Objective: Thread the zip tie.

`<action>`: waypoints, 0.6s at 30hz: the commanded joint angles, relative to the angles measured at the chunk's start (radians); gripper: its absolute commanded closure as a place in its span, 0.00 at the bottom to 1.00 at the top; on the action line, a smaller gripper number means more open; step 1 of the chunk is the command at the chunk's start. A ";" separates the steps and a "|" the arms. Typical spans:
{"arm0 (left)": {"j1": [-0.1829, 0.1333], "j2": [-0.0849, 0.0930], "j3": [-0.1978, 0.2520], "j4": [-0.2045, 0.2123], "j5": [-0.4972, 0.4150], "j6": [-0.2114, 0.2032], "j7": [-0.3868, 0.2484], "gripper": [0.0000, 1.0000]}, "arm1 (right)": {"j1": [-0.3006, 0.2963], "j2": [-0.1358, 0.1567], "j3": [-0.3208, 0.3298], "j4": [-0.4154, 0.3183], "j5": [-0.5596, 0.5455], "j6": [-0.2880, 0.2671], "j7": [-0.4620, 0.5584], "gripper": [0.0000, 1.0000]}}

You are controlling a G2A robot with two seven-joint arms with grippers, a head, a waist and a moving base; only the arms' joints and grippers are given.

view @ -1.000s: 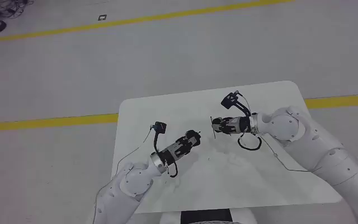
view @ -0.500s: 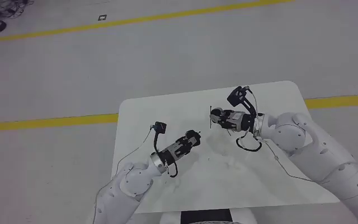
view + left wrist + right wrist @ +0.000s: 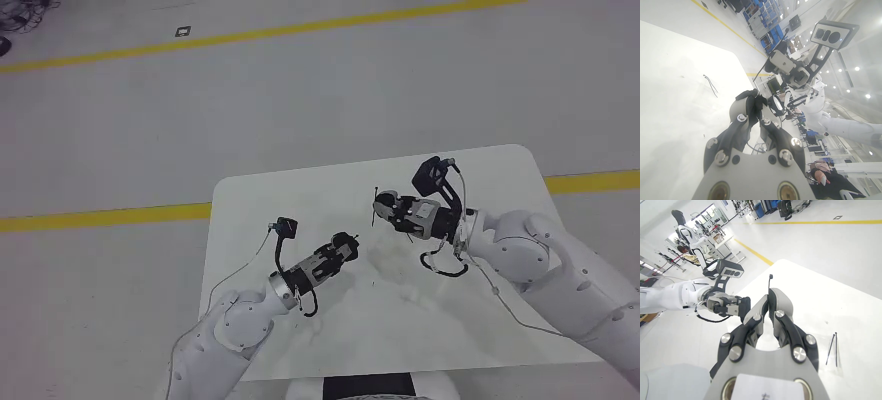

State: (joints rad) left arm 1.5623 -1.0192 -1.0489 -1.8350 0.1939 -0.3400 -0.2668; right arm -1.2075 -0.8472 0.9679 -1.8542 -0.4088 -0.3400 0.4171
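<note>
White table [image 3: 300, 200]: right gripper [image 3: 769, 303], clamped on zip tie [image 3: 770, 281], has shifted and re-angled while left gripper [image 3: 755, 96] stayed put, seemingly clenched empty, so threading is still only lining up.

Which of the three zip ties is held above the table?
The zip tie clamped in the right gripper, with its head sticking out beyond the grip. The other two zip ties lie flat on the table, side by side.
</note>
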 commanded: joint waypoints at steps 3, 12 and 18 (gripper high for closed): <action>0.000 0.000 0.000 0.000 0.000 0.000 0.000 1.00 | 0.000 0.000 0.000 0.000 0.000 0.000 0.000 1.00; 0.021 -0.010 0.010 0.028 -0.071 0.002 0.101 1.00 | -0.099 -0.002 0.035 -0.034 -0.059 0.000 -0.227 1.00; 0.024 -0.024 0.037 0.046 -0.137 0.000 0.171 1.00 | -0.200 0.006 0.033 -0.065 -0.139 0.000 -0.423 1.00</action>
State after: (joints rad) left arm 1.5885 -1.0412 -1.0186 -1.7925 0.0670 -0.3402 -0.0968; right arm -1.3964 -0.8424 1.0067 -1.9162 -0.5310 -0.3400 0.0218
